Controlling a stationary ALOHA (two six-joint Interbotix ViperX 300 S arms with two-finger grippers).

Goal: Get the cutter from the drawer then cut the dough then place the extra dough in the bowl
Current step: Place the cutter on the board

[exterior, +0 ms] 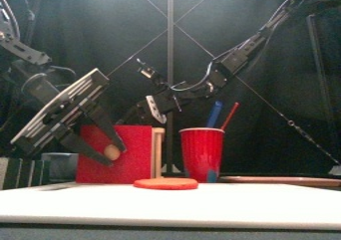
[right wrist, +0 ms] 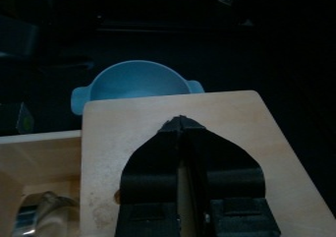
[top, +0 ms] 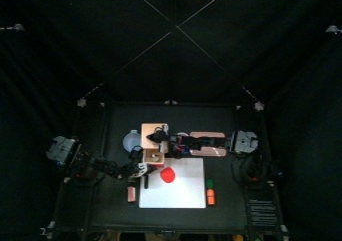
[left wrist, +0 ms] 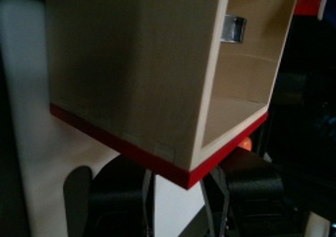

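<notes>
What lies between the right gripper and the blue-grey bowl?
The top of the pale wooden box: in the right wrist view the right gripper is over this panel, and the blue-grey bowl shows just past its far edge.

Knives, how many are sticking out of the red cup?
2. Both stand in the red cup: the blue knife on the left and the red knife leaning beside it on the right. More could be hidden behind other things.
</notes>
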